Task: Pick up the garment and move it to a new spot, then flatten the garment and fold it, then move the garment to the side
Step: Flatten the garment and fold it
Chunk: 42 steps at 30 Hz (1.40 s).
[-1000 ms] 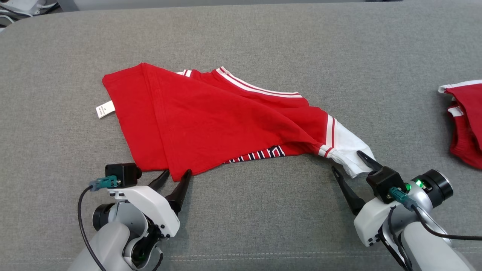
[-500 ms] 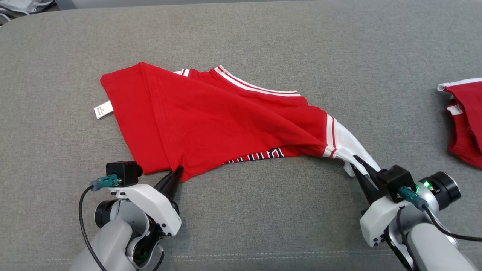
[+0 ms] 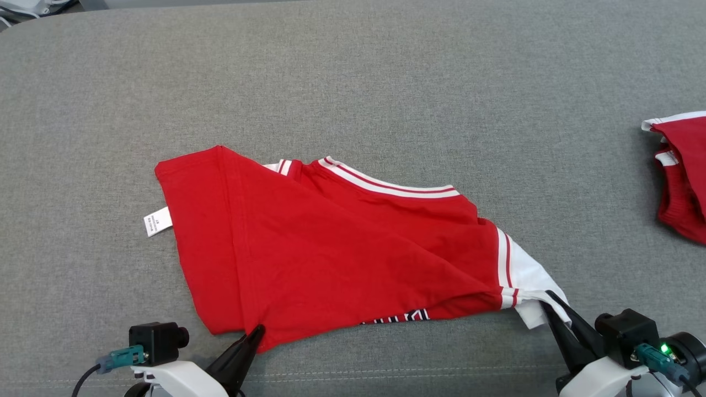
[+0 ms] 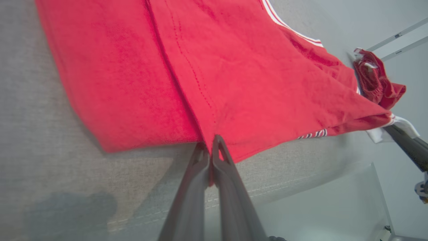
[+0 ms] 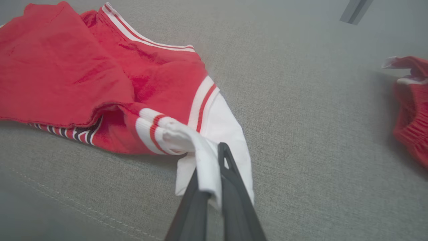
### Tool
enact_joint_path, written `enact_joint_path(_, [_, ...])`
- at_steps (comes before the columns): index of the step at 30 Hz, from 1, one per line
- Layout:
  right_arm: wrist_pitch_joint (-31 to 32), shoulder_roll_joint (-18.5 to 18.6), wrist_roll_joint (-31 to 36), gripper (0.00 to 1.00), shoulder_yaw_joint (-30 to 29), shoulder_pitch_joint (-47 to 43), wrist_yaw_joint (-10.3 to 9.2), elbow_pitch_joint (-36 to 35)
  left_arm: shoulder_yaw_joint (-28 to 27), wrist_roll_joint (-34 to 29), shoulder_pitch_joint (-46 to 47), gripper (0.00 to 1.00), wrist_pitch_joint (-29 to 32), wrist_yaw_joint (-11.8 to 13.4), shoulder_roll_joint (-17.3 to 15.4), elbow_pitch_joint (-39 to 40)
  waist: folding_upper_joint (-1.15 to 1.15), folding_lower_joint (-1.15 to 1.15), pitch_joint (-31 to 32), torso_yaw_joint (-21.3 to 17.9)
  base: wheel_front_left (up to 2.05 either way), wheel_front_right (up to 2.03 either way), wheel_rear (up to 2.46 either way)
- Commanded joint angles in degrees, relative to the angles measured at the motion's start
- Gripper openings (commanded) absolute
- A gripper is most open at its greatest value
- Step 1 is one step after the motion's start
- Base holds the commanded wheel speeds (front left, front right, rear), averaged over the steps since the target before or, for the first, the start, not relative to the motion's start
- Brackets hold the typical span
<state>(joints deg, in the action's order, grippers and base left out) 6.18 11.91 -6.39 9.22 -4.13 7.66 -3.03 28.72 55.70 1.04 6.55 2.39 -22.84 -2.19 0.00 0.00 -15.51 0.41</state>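
1. Grey surface (image 3: 353, 66) carries the red shirt (image 3: 331, 253) near its front edge.
2. Left end effector (image 3: 255, 332) pinches the hem (image 3: 309, 335), right end effector (image 3: 550, 300) the white sleeve (image 3: 525, 270); thin bites could slip during lifting, bunching it.

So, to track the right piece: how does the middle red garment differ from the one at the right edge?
The middle garment lies spread out; the edge garment is bunched. The middle garment is pinched by the left gripper and right gripper; the edge garment lies untouched. Both are red with white trim.
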Motion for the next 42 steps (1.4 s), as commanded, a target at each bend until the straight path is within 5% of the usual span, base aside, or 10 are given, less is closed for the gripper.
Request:
enact_joint_path(1, [0.4, 0.6, -0.5, 0.00, 0.7, -0.2, -0.17, -2.5, -2.8, 0.4, 0.5, 0.00, -0.1, 0.9, -1.8, 2.6, 0.00, 0.00, 0.0, -0.1, 0.00, 0.00, 0.00])
enact_joint_path(13, [3.1, 3.3, -4.9, 0.00, 4.4, 9.8, -0.17, -1.5, -4.5, 2.9, 13.0, 0.00, 8.0, -1.3, -4.9, 3.1, 0.00, 0.00, 2.1, 0.1, 0.00, 0.00, 0.00])
enact_joint_path(18, [1.4, 5.9, -7.0, 0.00, 9.2, 31.0, -0.17, 7.5, -8.0, 5.8, 33.9, 0.00, 13.5, -3.3, -4.0, -8.7, 0.00, 0.00, 2.8, -2.3, 0.00, 0.00, 0.00])
enact_joint_path(22, [-8.5, 3.3, -4.7, 0.00, 8.2, 51.2, -0.17, 16.5, -11.3, 4.7, 52.9, 0.00, 11.9, -5.1, -3.4, -17.8, 0.00, 0.00, 3.9, -5.1, 0.00, 0.00, 0.00])
enact_joint_path(26, [-12.6, 2.0, -2.4, 0.00, 9.0, 59.1, -0.17, 22.0, -11.2, 2.1, 63.9, 0.00, 9.2, -7.4, -3.3, -21.1, 0.00, 0.00, 3.7, -5.8, 0.00, 0.00, 0.00])
enact_joint_path(30, [-13.3, 1.7, -2.2, 0.00, 10.2, 55.7, -0.17, 24.3, -9.6, 2.0, 61.5, 0.00, 6.8, -8.7, -2.1, -21.1, 0.00, 0.00, 3.2, -5.2, 0.00, 0.00, 0.00])
enact_joint_path(34, [-15.0, 0.5, -3.7, 0.00, 9.9, 44.9, -0.17, 27.4, -6.6, 0.8, 49.0, 0.00, 0.3, -9.3, 0.3, -21.9, 0.00, 0.00, 1.1, -3.5, 0.00, 0.00, 0.00])
enact_joint_path(42, [-18.7, -3.5, -6.9, 0.00, 8.5, 32.2, -0.17, 35.4, -2.2, 3.0, 32.2, 0.00, -8.2, -9.8, 6.7, -32.8, 0.00, 0.00, -3.2, -1.9, 0.00, 0.00, 0.00])
